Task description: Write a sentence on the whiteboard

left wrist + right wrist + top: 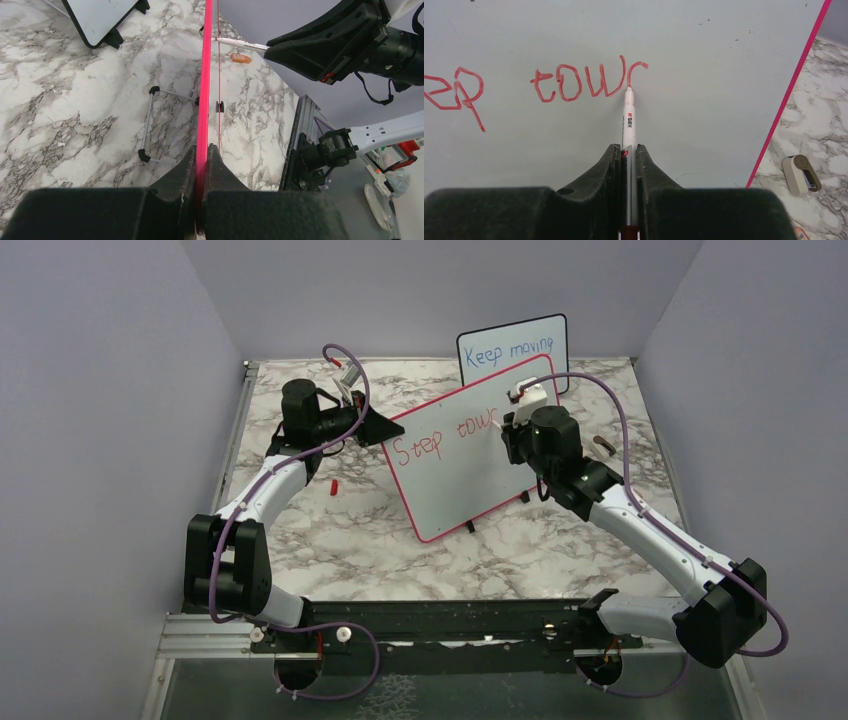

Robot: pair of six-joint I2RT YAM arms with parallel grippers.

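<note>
The whiteboard (470,455) with the red-pink frame stands tilted on the marble table. My left gripper (383,427) is shut on its left edge; the left wrist view shows that frame edge-on (204,90) between the jaws of my left gripper (203,150). My right gripper (628,149) is shut on a white marker (628,120), whose tip touches the board surface (704,110). The sentence (589,82) reads "Step towr" in red at this moment, with the tip at the foot of the last letter. In the top view my right gripper (510,423) is at the board's upper right.
A smaller black-framed board (512,350) with blue writing stands behind the whiteboard. A red marker cap (332,485) lies on the table left of the board. A small beige stapler (801,174) rests right of it, and an orange item (241,58) lies nearby.
</note>
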